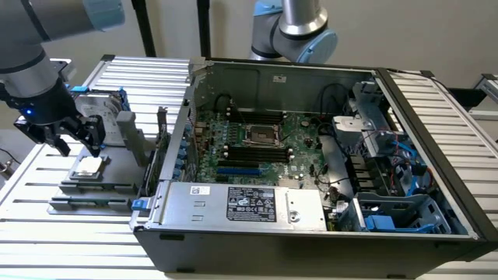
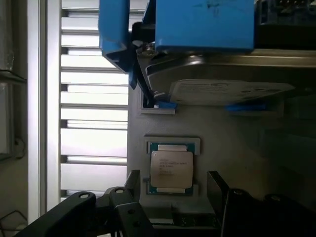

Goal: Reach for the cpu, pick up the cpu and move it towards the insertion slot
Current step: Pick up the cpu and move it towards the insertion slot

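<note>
1 small silvery square cpu [image 2: 171, 169] lies flat beneath the open, empty end effector [image 1: 78, 150].

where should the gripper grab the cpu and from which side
Grip the cpu by two opposite thin edges, coming straight down from above. It lies flat, face up, in a shallow grey holder, so only its edges offer a pinch. The open gripper hovers just above it, with a finger to either side.
</note>
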`<move>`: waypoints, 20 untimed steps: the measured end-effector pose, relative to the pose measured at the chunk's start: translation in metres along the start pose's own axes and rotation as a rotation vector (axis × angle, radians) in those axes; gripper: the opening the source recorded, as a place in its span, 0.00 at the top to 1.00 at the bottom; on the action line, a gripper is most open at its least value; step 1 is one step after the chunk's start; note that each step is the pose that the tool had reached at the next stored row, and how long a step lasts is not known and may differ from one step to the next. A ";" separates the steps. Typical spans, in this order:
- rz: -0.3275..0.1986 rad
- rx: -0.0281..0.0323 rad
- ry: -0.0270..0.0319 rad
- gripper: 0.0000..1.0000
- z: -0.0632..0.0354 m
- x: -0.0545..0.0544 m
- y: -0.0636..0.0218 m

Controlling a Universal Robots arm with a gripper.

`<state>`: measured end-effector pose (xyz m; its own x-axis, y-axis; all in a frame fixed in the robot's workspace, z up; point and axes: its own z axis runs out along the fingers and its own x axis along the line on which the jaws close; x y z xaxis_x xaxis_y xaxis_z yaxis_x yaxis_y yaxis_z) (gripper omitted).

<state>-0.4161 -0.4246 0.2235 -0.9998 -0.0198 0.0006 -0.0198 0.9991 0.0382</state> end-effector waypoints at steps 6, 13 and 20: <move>0.000 0.0000 -0.0001 0.35 0.0110 0.000 -0.0004; 0.000 0.0003 0.0000 0.35 0.0237 0.000 -0.0009; 0.000 0.0024 0.0001 0.35 0.0288 0.000 -0.0011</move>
<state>-0.4156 -0.4246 0.1947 -0.9998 -0.0195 0.0008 -0.0194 0.9992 0.0358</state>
